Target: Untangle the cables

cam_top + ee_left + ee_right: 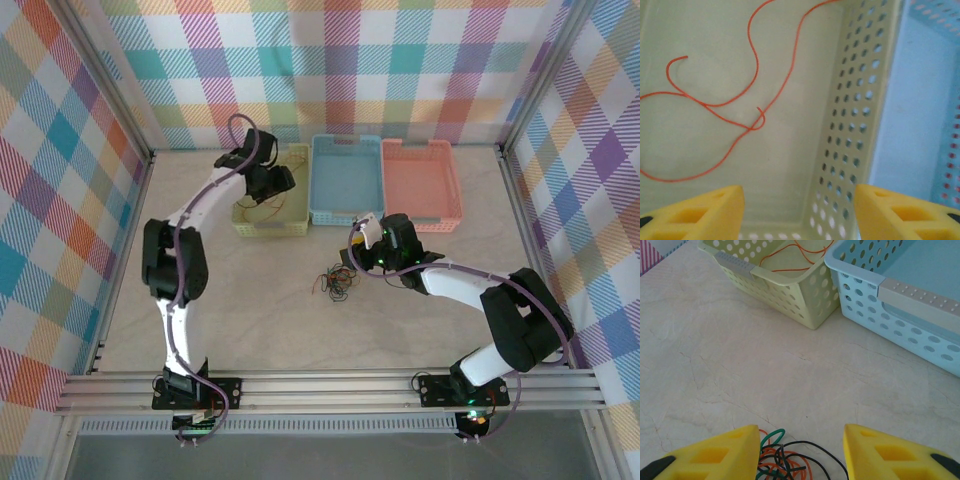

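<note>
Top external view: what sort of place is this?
Probably a robot test cell, not a home: checked walls on an aluminium frame, a left arm and right arm bolted to it, and three plastic baskets.

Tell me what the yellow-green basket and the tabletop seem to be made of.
Yellow-green basket: probably moulded plastic, smooth and slightly glossy, judging by its even round holes and rounded rim. Tabletop: beige, marble-patterned with faint veins, low sheen; real stone or printed laminate, cannot tell.
</note>
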You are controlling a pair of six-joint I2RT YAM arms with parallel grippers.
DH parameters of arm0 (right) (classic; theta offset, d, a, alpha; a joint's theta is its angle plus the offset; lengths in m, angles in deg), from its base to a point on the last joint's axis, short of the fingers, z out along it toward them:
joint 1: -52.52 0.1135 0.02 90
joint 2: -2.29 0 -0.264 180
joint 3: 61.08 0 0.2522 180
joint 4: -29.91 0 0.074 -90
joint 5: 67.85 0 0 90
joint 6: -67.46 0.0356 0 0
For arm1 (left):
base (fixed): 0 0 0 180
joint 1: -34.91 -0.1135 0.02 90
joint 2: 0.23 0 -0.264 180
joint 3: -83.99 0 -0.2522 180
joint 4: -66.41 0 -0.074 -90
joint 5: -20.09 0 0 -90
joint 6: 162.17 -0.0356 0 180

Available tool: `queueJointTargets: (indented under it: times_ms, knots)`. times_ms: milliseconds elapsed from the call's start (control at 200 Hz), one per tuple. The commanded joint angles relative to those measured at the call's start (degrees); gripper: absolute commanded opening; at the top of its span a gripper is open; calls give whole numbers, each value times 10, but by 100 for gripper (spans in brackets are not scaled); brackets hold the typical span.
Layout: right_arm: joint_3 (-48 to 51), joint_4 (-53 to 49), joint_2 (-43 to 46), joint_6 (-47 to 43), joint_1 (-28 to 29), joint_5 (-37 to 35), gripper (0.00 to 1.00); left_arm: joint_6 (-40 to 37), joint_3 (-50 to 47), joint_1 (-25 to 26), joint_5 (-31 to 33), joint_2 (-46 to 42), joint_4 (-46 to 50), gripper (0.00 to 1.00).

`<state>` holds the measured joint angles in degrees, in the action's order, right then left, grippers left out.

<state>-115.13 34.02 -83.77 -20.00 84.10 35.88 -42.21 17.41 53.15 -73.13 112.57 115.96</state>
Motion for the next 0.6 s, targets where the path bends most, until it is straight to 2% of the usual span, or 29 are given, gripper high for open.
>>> queueJointTargets:
  times_ms: [0, 120, 190, 270, 365, 450, 520, 595]
  knots:
    - [-13, -4, -3, 2, -2, 14, 48, 6, -73, 19, -29, -108, -60, 59]
    - [-16, -8, -6, -1, -2, 25, 45, 2, -183, 49, -72, -185, -117, 57]
    - [-20, -15, -9, -4, -2, 37, 34, 12, -244, 68, -87, -214, -143, 55]
    - [-27, -24, -16, -9, -2, 54, 28, 29, -313, 90, -97, -238, -186, 54]
    - [-34, -37, -21, -16, -2, 66, 27, 27, -363, 110, -122, -250, -231, 52]
    - [-47, -73, -20, -30, -1, 74, 35, 34, -391, 119, -131, -251, -257, 49]
    - [-54, -108, -12, -58, 0, 75, 37, 37, -412, 120, -150, -252, -281, 48]
    - [-58, -131, -8, -77, 0, 68, 37, 41, -440, 124, -126, -258, -314, 48]
